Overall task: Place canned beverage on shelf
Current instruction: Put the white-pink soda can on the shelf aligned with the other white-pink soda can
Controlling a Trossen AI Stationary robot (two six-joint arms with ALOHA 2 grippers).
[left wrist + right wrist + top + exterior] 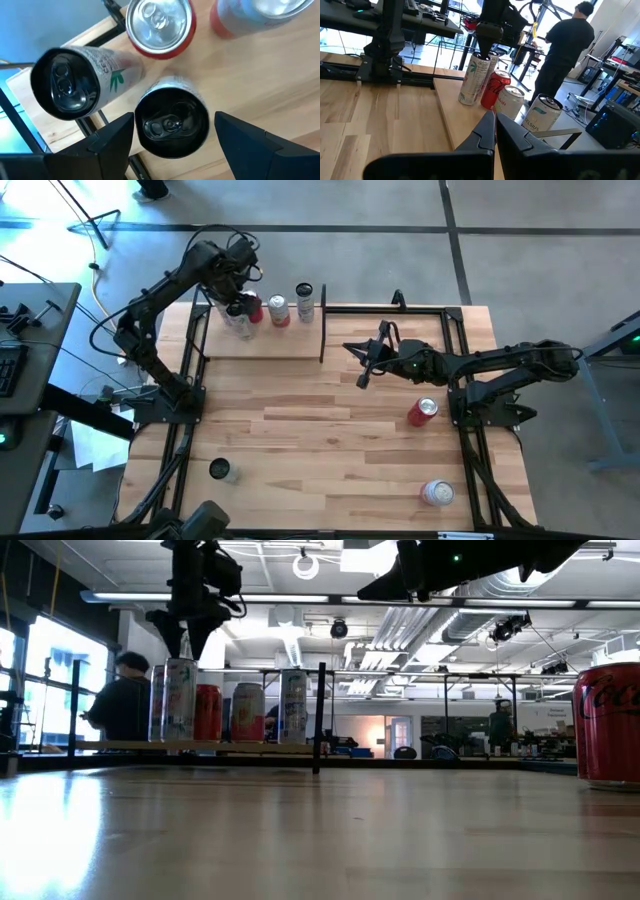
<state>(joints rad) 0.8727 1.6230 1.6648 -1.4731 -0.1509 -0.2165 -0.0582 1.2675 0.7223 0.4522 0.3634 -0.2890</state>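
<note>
The shelf [262, 345], a light-wood board with black end frames, lies at the table's far left. Several cans stand upright on it by their bases. My left gripper [173, 119] is open, pointing down just above a silver can with a black top [172, 125]. Its fingers stand on either side of the can's top without touching it. A second black-topped can [65, 85], a red can [160, 22] and a pale can [305, 301] stand beside it. My right gripper [362, 365] is shut and empty, above the table right of the shelf.
A red can [422, 412] stands on the table under my right arm. Another can [437, 493] stands near the front right corner. A dark-topped can [220, 470] stands at the front left. A person [567, 47] stands beyond the table's left side.
</note>
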